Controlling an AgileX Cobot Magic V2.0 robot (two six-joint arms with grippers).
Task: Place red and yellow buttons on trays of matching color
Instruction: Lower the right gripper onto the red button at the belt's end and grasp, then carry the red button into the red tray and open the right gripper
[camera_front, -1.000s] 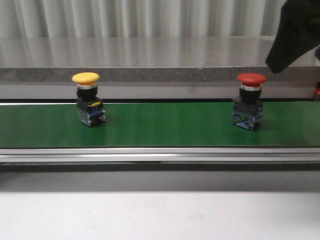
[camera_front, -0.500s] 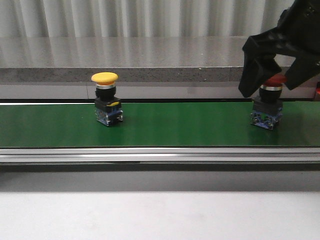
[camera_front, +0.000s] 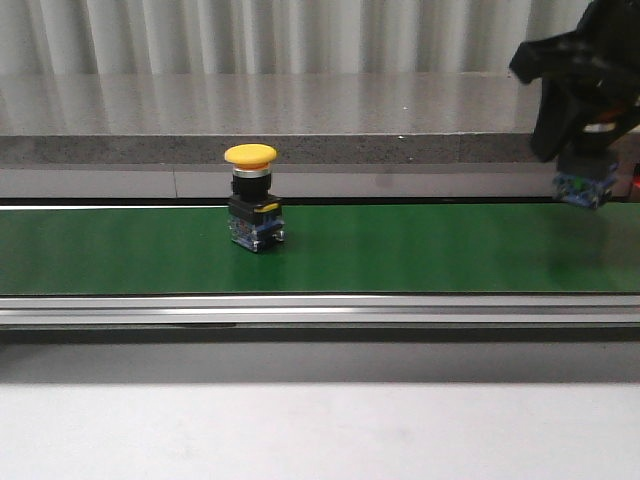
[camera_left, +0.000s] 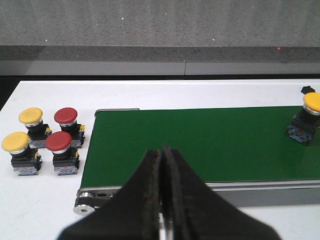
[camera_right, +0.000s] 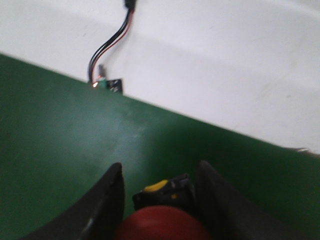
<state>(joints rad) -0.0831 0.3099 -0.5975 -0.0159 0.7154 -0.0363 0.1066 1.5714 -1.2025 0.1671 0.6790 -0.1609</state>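
Observation:
A yellow button stands upright on the green belt, left of centre; the left wrist view shows this yellow button far along the belt. My right gripper hangs at the far right, shut on the red button, whose blue base is clear of the belt. In the right wrist view the red button sits between the fingers of the right gripper. My left gripper is shut on nothing, over the belt's near end. The trays are out of view.
Two yellow buttons and two red buttons stand in a cluster on the white table beside the belt's end. A small sensor board with red and black wires sits at the belt's far edge. A grey ledge runs behind the belt.
The yellow button has ridden the belt to the right. My right gripper came down around the red button, shut on it and lifted it up and to the right.

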